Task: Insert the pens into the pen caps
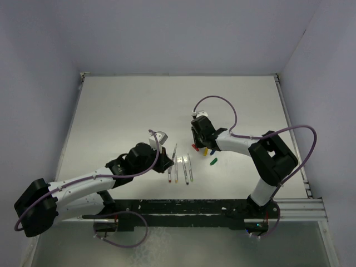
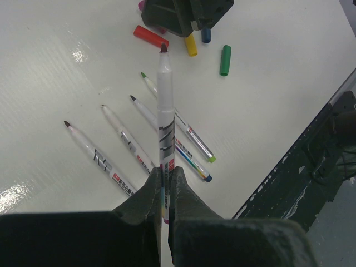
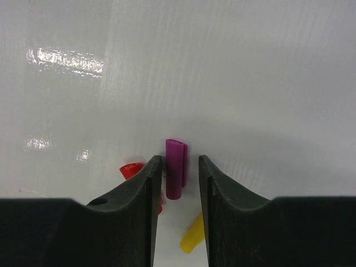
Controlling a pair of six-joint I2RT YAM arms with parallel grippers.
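Four pens (image 2: 127,138) lie on the table (image 2: 67,55); the left gripper (image 2: 165,179) pinches a fifth pen (image 2: 165,111), the right gripper (image 3: 179,161) stands narrowly parted astride the magenta cap (image 3: 173,179)

A: Item one: what sort of place was it?

B: Robotics lab, test cell. Evidence listed: plain white table (image 1: 128,111), boxed by bare pale walls (image 1: 167,33); left arm (image 1: 83,182) and right arm (image 1: 272,158), white and black, mounted by a metal rail (image 1: 303,208) at the near edge; purple cables (image 1: 216,97) looped in the open.
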